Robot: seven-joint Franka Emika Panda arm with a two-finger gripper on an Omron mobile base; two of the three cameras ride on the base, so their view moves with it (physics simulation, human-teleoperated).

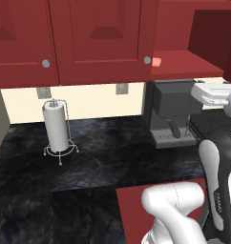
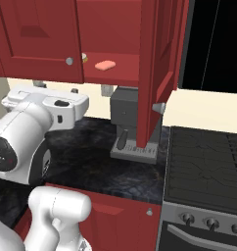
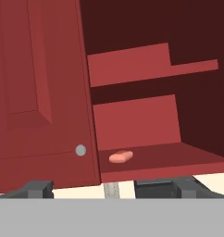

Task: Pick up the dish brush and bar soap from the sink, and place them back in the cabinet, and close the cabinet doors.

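1. We see the bar soap [image 3: 121,157] lying flat on the cabinet's [image 3: 146,118] lower red shelf [image 3: 178,157], near its front edge, just right of the shut left door [image 3: 40,92]; also seen in right base view [image 2: 105,65] and left base view [image 1: 157,62].
2. Hand [image 3: 111,189] is released: finger tips [image 3: 37,189] stand wide apart at bottom of hand view, nothing btwn them. It points at the open cabinet from below, well apart from the soap.
3. Left door shut w/ round silver knob [image 3: 80,150]; right door [image 2: 157,63] swung open, edge-on in right base view, knob [image 2: 158,108] at its lower end.
4. Below cabinet: grey coffee machine [image 1: 172,114] on dark marble worktop [image 1: 98,157], paper towel holder [image 1: 57,128] to its left, stove [image 2: 203,166] to its right.
5. Dish brush: small pale bit beside left door knob [image 2: 84,56], too small to tell, so we can't confirm.
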